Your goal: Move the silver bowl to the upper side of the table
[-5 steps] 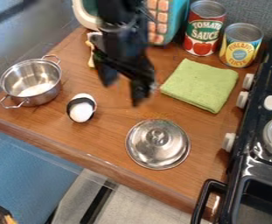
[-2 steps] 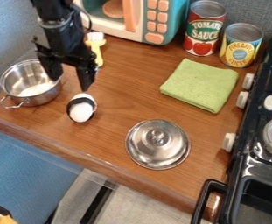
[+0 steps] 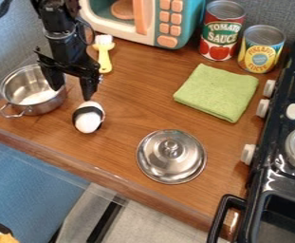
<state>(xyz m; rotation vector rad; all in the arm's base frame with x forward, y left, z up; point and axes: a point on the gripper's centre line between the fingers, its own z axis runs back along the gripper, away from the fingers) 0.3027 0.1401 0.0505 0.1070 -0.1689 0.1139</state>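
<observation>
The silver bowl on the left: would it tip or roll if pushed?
The silver bowl stands upright on a flat-looking base, so it would probably slide rather than roll. Its thin, shiny metal wall suggests something stiff and fairly light. The protruding loop handle might catch.

Silver bowl (image 3: 30, 90) partly hidden by pincer (image 3: 71, 94); stove (image 3: 271, 179) cut off right.
</observation>
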